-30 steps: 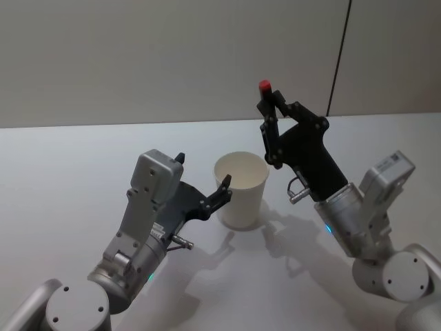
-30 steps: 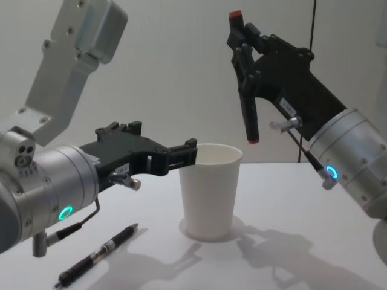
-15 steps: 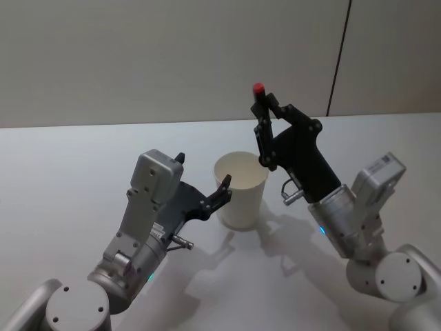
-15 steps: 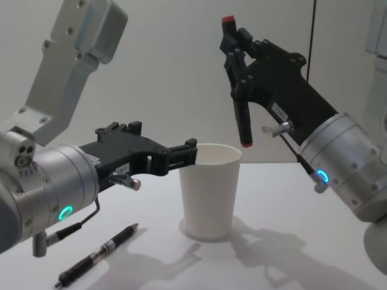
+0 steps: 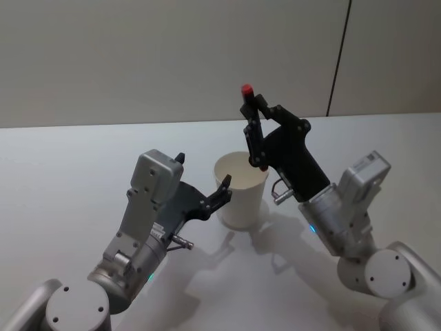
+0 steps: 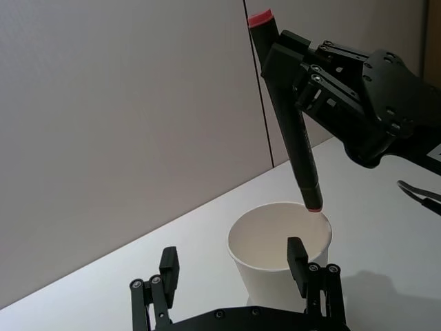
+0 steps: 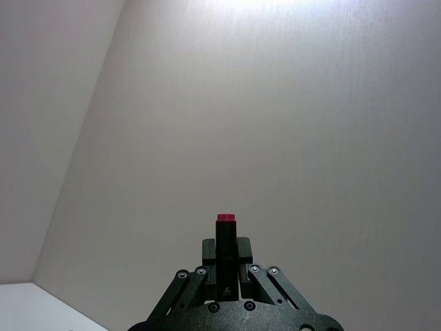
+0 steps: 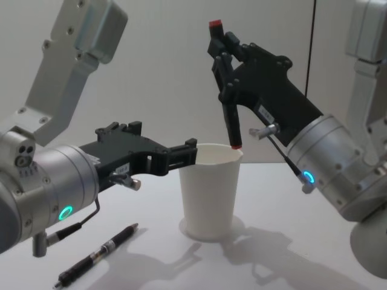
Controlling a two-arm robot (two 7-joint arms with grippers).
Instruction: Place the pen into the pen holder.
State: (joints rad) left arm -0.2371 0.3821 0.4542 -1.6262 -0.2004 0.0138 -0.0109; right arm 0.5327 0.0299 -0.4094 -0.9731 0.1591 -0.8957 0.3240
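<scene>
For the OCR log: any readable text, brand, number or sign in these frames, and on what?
No text here is legible.
On the right gripper, a sticker: print too small to read.
On the right arm's white housing, a label: too small to read.
On the pen it holds, a tiny mark: unreadable.
On the pen holder: no print.

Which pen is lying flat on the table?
The black-and-silver pen near the paper cup; the red-ended pen stands upright in the right gripper.
</scene>
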